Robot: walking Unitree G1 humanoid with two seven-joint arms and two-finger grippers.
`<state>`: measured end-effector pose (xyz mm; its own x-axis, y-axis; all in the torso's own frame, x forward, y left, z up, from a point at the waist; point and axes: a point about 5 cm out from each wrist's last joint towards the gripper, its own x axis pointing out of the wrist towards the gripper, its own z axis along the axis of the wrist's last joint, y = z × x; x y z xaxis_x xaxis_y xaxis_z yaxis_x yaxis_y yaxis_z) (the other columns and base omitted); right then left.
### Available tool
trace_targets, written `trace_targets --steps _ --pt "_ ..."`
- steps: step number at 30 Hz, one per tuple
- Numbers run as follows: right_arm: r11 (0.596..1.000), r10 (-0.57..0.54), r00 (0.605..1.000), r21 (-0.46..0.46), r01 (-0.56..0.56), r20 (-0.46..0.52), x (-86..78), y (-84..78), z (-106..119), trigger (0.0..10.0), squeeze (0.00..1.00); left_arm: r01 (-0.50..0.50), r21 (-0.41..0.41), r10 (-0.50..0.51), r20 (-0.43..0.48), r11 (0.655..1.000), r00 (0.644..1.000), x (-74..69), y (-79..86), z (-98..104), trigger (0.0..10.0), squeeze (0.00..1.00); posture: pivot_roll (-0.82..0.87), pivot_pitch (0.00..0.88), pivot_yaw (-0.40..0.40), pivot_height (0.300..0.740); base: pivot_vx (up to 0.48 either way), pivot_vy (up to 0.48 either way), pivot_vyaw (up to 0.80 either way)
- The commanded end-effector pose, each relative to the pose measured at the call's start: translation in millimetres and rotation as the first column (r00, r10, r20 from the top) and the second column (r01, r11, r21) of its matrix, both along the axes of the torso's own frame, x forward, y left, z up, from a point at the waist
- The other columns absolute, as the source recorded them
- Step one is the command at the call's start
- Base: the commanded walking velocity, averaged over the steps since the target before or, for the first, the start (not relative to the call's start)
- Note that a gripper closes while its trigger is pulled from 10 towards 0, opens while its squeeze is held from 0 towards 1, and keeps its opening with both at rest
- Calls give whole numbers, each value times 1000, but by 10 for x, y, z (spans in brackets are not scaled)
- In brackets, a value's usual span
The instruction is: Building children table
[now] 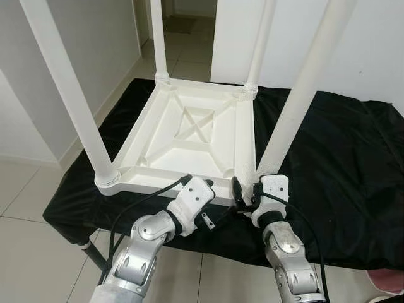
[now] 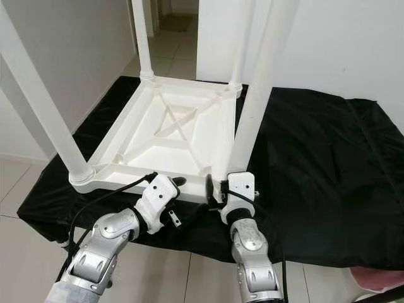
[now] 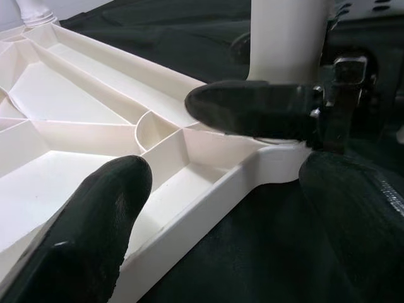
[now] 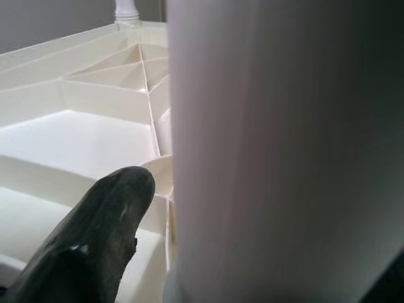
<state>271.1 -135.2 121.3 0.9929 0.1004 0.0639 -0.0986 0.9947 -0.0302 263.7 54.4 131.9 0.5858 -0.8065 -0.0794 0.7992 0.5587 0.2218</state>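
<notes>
white plastic table [image 1: 189,136] upside down on a black cloth [image 1: 341,158], ribbed underside up with an x-brace at centre. four round white legs [image 1: 66,95] stand upright at its corners.

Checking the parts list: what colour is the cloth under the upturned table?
Black. The cloth shows best in the left eye view, spread beneath the white table.

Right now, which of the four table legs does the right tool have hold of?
The near-right leg, closest to the robot's right arm; the right tool straddles its base.
</notes>
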Motion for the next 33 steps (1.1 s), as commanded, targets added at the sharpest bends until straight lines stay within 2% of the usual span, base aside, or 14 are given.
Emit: trace_targets --steps 1,2,9,11,14,18,19,20,27,28,29,31,32,33 --pt "1000 -7 1000 13 7 3 -10 -41 20 10000 678 -118 -5 118 14 993 993 25 47 6 10000 0 28 0 -2 740 0 0 0" --pt "1000 -2 1000 23 1 15 -5 -57 44 10000 0 -116 -9 117 9 993 993 19 44 3 10000 0 25 0 -7 740 0 0 0" --pt "998 47 997 34 -49 57 17 -64 137 10000 0 -116 -58 114 -25 992 993 19 60 32 10000 0 18 0 -10 740 0 0 0" --pt "992 117 990 28 -119 80 22 -46 183 10000 0 -123 -72 120 -33 990 992 37 114 59 10000 0 18 14 -10 740 0 0 0" --pt "987 146 985 49 -150 90 21 -75 205 10000 0 -120 -85 115 -55 989 992 44 167 63 10000 0 15 22 -9 740 0 0 0" --pt "952 305 947 0 -307 97 -19 -101 236 10000 0 -76 -68 72 -60 995 996 0 264 77 10000 0 19 27 -9 740 0 0 0" --pt "952 305 947 0 -307 97 -19 -101 236 10000 0 -76 -68 72 -60 995 996 0 264 77 10000 0 19 27 -9 740 0 0 0" --pt "931 365 927 -34 -363 82 -22 -126 227 10000 0 -53 -59 49 -64 997 997 -10 280 81 10000 0 19 29 -6 740 0 0 0" --pt "903 426 904 -88 -422 39 15 -233 191 10000 0 -15 -38 12 -65 999 998 -14 281 83 10000 0 19 19 -6 740 0 0 0" --pt "892 443 896 -113 -438 22 35 -296 185 9647 0 -2 -24 0 -60 1000 998 -14 281 86 10000 0 17 8 -6 740 0 0 0" --pt "883 455 891 -136 -450 8 55 -354 186 4510 0 3 -17 -4 -58 1000 998 -7 282 88 10000 0 11 3 -2 740 0 0 0" --pt "883 455 891 -136 -450 8 55 -354 186 4510 0 3 -17 -4 -58 1000 998 -7 282 88 10000 0 11 3 -2 740 0 0 0" --pt "874 466 885 -150 -462 -6 69 -407 182 0 0 5 -14 -6 -56 1000 998 1 278 90 10000 0 10 1 -1 740 0 0 0" --pt "874 466 885 -150 -462 -6 69 -407 182 0 0 5 -14 -6 -56 1000 998 1 278 90 10000 0 10 1 -1 740 0 0 0"
